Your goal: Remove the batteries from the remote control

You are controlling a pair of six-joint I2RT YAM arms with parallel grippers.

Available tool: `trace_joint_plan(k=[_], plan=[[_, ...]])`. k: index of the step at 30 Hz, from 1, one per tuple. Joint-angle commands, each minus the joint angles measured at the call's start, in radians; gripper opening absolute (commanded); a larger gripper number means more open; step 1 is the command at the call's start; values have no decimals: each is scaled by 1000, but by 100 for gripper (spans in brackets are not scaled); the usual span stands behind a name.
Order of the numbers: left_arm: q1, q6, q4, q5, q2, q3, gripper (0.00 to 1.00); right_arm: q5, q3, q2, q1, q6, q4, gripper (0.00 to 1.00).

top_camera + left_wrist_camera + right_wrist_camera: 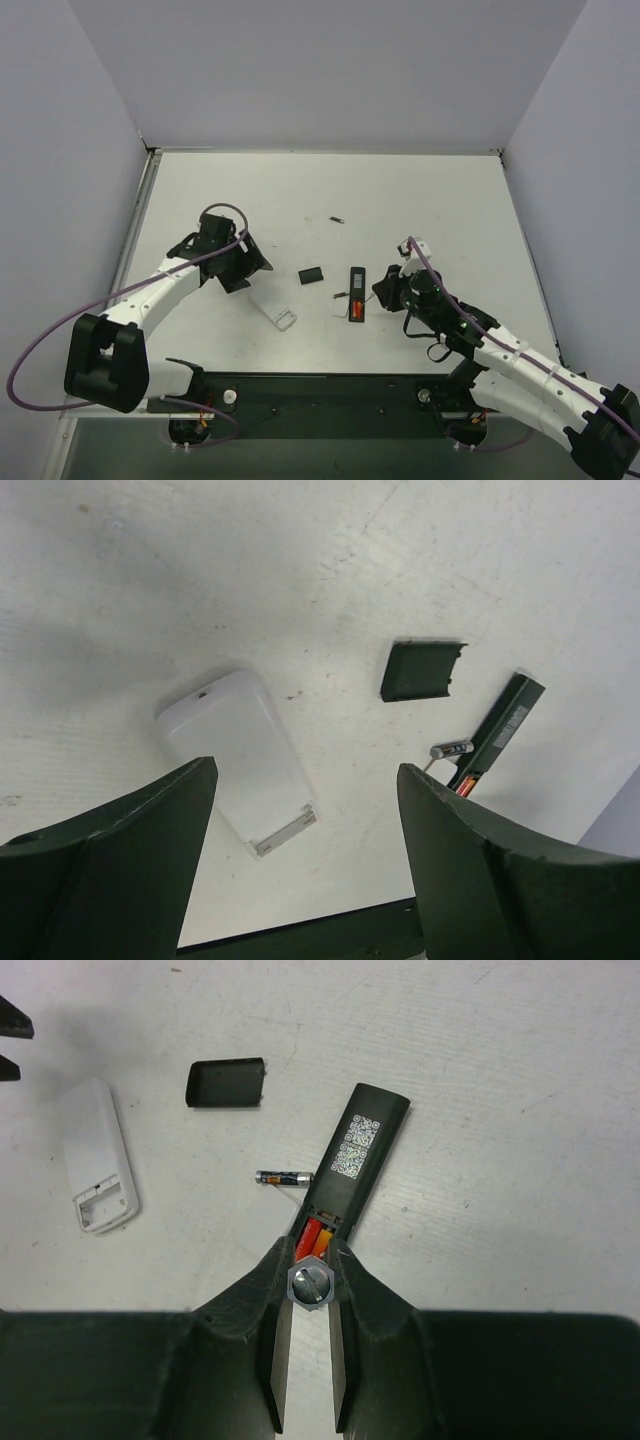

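Right claw (312, 1250): fingers drawn narrow at the recess end of the remote control (360, 1150); grip cannot be confirmed. Red batteries (310, 1238) sit in the recess at the fingertips. The remote's long axis runs away from the claw, slanting right. One loose battery (283, 1177) lies on the bench (500, 1110) just left. Left claw (300, 820): spread wide, well apart.

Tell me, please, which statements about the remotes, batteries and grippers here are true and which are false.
The black cover is fitted on the black remote control. False: it lies apart from it.
Red batteries sit in its recess. True.
The left gripper holds the white remote. False: it is open and empty.
A loose battery lies beside the black remote control. True.
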Motion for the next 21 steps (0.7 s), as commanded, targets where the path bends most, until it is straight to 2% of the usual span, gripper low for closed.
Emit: trace_joint_plan(k=[1,3,6,10,11,13,14,15,21], plan=[[-9,31,0,30,-15,56,83,-13,33,33,-1,4,55,0],[-18,46,65,75,-21,47,79,2,35,45,1,19,58,0],[-43,54,220,192,-27,16,67,14,53,68,6,24,44,0],[-115,50,319,254,22,44,51,23,63,90,12,14,57,0],[-151,51,320,255,58,71,35,28,66,96,13,14,55,0],[-185,53,351,269,98,91,20,31,64,99,16,10,55,0],[-204,44,368,275,138,96,4,28,61,102,16,-1,61,0],[-233,37,421,292,160,95,0,22,56,102,19,-9,77,0],[-339,-26,608,355,336,113,0,14,24,100,26,-51,116,0]])
